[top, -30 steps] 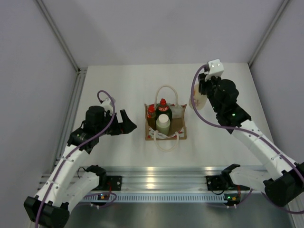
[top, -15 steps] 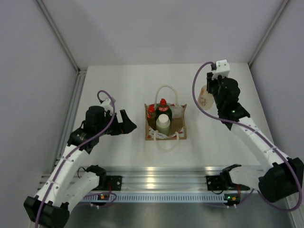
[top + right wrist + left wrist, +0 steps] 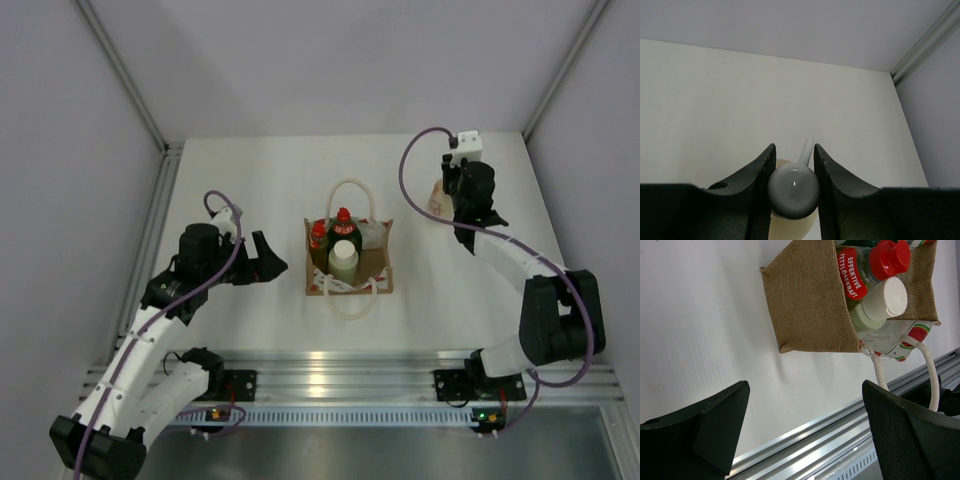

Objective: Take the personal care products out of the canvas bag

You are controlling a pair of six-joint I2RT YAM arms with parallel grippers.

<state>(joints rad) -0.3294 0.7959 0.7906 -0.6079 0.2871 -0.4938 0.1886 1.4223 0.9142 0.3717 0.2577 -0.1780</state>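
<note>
The cream bottle [image 3: 792,192] sits pinched between the right jaws.

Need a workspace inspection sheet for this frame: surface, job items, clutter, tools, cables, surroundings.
Surface: white table, no spills seen.
Job's things: canvas bag upright mid-table, with the dark green bottle, slim yellow bottle and pale bottle inside. The cream bottle is out, at the far right.
Clutter: nothing seen.
Grippers: left tool open, left of the bag, holding nothing. Right tool shut on the cream bottle at its white cap.
Cables: purple cables loop along each arm, clear of the bag.
Surroundings: grey walls, aluminium rail at the near edge.
</note>
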